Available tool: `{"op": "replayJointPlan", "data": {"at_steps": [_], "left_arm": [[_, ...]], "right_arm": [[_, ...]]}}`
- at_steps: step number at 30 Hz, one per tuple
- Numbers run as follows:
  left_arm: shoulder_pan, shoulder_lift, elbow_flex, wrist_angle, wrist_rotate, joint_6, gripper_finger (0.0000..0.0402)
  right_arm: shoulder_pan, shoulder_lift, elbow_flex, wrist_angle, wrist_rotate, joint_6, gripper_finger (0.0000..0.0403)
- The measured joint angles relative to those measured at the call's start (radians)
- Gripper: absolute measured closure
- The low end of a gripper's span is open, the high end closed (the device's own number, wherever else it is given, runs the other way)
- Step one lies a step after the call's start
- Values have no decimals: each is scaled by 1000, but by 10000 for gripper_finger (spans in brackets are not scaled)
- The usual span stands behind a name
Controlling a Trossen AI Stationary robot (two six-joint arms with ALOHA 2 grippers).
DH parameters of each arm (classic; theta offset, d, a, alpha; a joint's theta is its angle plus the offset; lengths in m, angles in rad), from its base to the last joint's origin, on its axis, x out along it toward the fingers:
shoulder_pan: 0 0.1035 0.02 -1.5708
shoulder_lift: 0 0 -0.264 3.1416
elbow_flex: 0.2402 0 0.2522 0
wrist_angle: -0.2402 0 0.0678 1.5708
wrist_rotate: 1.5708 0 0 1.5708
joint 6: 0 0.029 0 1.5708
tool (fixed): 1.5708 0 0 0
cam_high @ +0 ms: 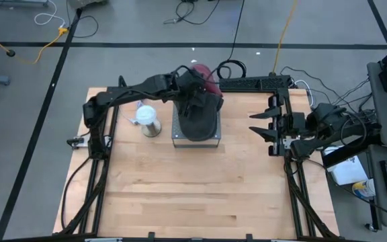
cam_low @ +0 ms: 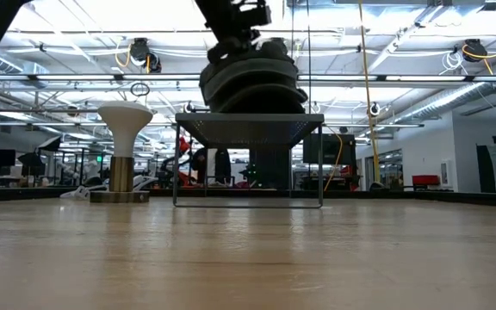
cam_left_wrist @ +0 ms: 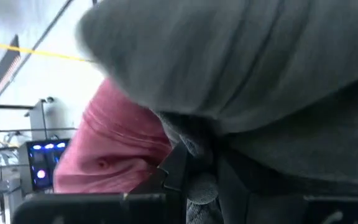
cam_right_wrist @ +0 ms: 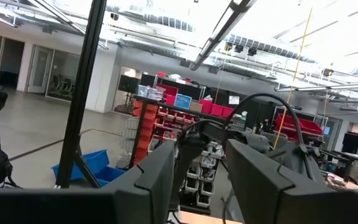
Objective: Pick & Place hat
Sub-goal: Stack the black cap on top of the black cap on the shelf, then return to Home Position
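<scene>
The dark grey hat (cam_high: pixel 199 119) sits on top of a small grey raised platform (cam_high: pixel 177 138) near the back middle of the table (cam_high: pixel 193 195); in the low view the hat (cam_low: pixel 252 84) rests in folds on the platform's flat top (cam_low: pixel 248 129), which stands on thin legs above the wood; a pink-red hat (cam_high: pixel 207 75) lies just behind the grey one, at the platform's far edge, and in the left wrist view its pink cloth (cam_left_wrist: pixel 114 149) shows beside the grey fabric (cam_left_wrist: pixel 260 81) that fills most of that picture; the left gripper (cam_high: pixel 195 91) is down on the grey hat from above, reaching in from the table's left side; its fingers are closed on the cloth; just left of the platform stands a white mushroom-shaped stand (cam_high: pixel 147 119) on a round metal base, apart from the platform (cam_low: pixel 124 146); the right gripper (cam_high: pixel 262 124) waits at the table's right edge, well apart from the hats, its fingers (cam_right_wrist: pixel 160 180) parted with nothing between them.
</scene>
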Motion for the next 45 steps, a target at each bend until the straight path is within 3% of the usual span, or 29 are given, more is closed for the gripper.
{"op": "replayJointPlan", "data": {"at_steps": [5,16,21,26,29,37,45], "left_arm": [[2,11,0,2,-48,-4,343],[3,-8,0,-1,-50,-93,176],[3,-15,0,-1,-103,-146,137],[3,-61,-1,62,-98,-269,123],[6,-110,-1,118,-47,-339,122],[63,-274,-1,153,243,-612,122],[115,-426,-1,44,302,-708,121]], "right_arm": [[0,0,0,-1,0,0,264],[0,0,0,-3,0,1,264],[0,0,0,-16,0,1,264],[0,0,0,-16,0,1,264],[0,0,0,-15,0,0,264],[0,0,0,-15,2,-48,264],[0,0,0,-15,1,-80,264]]}}
